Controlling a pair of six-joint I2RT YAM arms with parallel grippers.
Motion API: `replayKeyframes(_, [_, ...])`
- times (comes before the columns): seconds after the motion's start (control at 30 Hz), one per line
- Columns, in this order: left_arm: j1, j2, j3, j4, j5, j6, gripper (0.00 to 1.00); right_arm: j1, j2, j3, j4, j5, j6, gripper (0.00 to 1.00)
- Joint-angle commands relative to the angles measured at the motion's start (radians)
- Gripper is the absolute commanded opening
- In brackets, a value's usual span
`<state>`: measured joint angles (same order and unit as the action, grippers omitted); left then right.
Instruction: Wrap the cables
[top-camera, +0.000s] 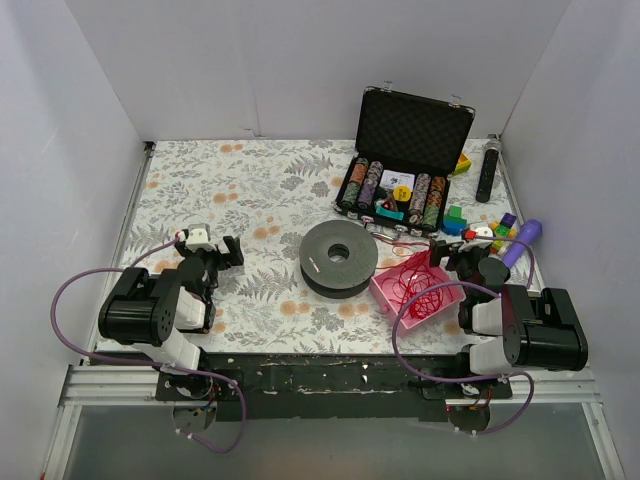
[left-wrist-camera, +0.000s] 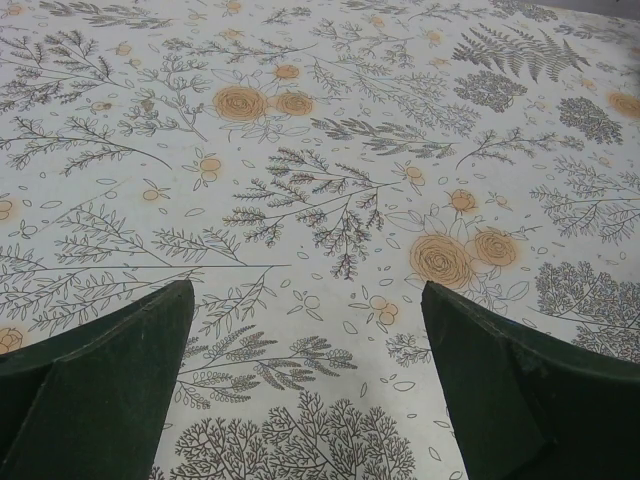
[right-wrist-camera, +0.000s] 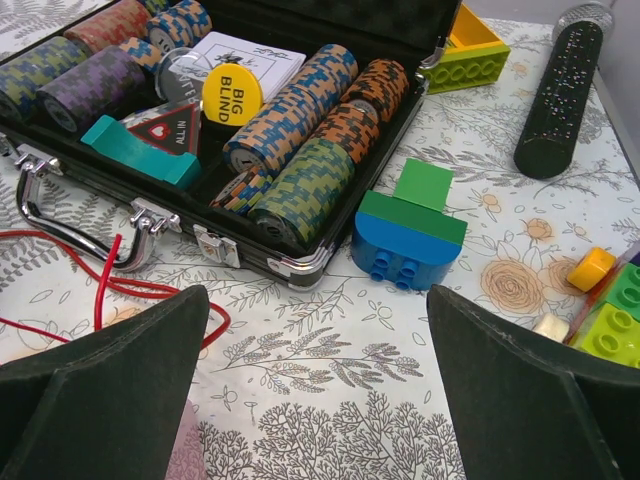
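Note:
Thin bright red cables (top-camera: 424, 290) lie in a loose tangle on a pink tray (top-camera: 385, 289) right of centre, some strands trailing off it toward the case. In the right wrist view red strands (right-wrist-camera: 110, 285) loop on the cloth at the left, beside the left finger. A grey spool (top-camera: 338, 259) lies flat at the table's middle. My right gripper (top-camera: 455, 255) is open and empty, just right of the tray. My left gripper (top-camera: 225, 252) is open and empty over bare floral cloth at the left, far from the cables.
An open black poker-chip case (top-camera: 400, 165) stands at the back right, with chips (right-wrist-camera: 300, 190) and a yellow "BIG BLIND" disc (right-wrist-camera: 232, 92). A blue-green block (right-wrist-camera: 408, 235), other toy blocks (top-camera: 495, 232), a black cylinder (top-camera: 487, 170) and a purple object (top-camera: 522, 242) lie at the right. White walls enclose the table.

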<state>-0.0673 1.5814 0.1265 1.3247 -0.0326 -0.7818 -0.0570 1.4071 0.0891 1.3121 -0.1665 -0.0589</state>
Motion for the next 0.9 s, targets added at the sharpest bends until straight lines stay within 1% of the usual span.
replayKeyframes(0.0, [0.006,-0.008,0.015,0.030,0.002,0.003,0.98,0.005,-0.023,-0.012,0.019,0.080,0.007,0.98])
replayKeyframes(0.1, [0.006,-0.008,0.015,0.030,0.003,0.006,0.98,0.003,-0.133,-0.023,-0.049,0.160,0.045,0.98])
replayKeyframes(0.13, [0.006,-0.008,0.016,0.030,0.008,0.004,0.98,0.005,-0.178,-0.008,-0.112,0.209,0.051,0.98])
replayKeyframes(0.2, [0.007,-0.008,0.021,0.019,0.013,0.003,0.98,0.003,-0.279,0.047,-0.273,0.245,0.076,0.98])
replayKeyframes(0.23, [0.014,-0.009,0.024,0.013,0.028,0.000,0.98,0.003,-0.337,0.085,-0.359,0.237,0.082,0.98])
replayKeyframes(0.3, [0.021,-0.021,0.047,-0.022,0.061,0.003,0.98,0.003,-0.397,0.156,-0.501,0.193,0.083,0.98])
replayKeyframes(0.33, [0.024,-0.041,0.074,-0.097,0.068,0.001,0.98,0.003,-0.416,0.194,-0.560,0.174,0.088,0.98])
replayKeyframes(0.37, [0.024,-0.082,0.134,-0.271,0.082,0.006,0.98,0.003,-0.430,0.234,-0.623,0.103,0.079,0.97])
replayKeyframes(0.4, [0.024,-0.102,0.207,-0.409,0.109,0.009,0.98,0.005,-0.436,0.282,-0.698,0.061,0.073,0.96])
replayKeyframes(0.43, [0.024,-0.104,0.301,-0.562,0.153,0.042,0.98,0.003,-0.438,0.326,-0.770,0.001,0.068,0.95])
replayKeyframes(0.47, [0.024,-0.100,0.391,-0.676,0.218,0.077,0.98,0.003,-0.433,0.374,-0.824,-0.057,0.065,0.92])
replayKeyframes(0.53, [0.024,-0.087,0.528,-0.867,0.278,0.090,0.98,0.009,-0.409,0.454,-0.916,-0.181,0.070,0.87])
replayKeyframes(0.6, [0.024,-0.090,0.632,-1.008,0.356,0.116,0.98,0.048,-0.361,0.538,-1.028,-0.252,0.062,0.83])
replayKeyframes(0.67, [0.024,-0.104,0.738,-1.144,0.466,0.136,0.98,0.130,-0.309,0.657,-1.195,-0.245,-0.027,0.81])
replayKeyframes(0.73, [0.024,-0.116,0.810,-1.273,0.580,0.154,0.98,0.218,-0.246,0.746,-1.362,-0.179,-0.114,0.78])
replayKeyframes(0.77, [0.024,-0.119,0.838,-1.318,0.658,0.159,0.98,0.259,-0.208,0.794,-1.445,-0.139,-0.155,0.77])
replayKeyframes(0.8, [0.023,-0.123,0.866,-1.388,0.707,0.161,0.98,0.297,-0.174,0.835,-1.512,-0.107,-0.182,0.77])
replayKeyframes(0.87, [0.017,-0.130,0.894,-1.465,0.779,0.162,0.97,0.350,-0.081,0.911,-1.658,-0.047,-0.229,0.76])
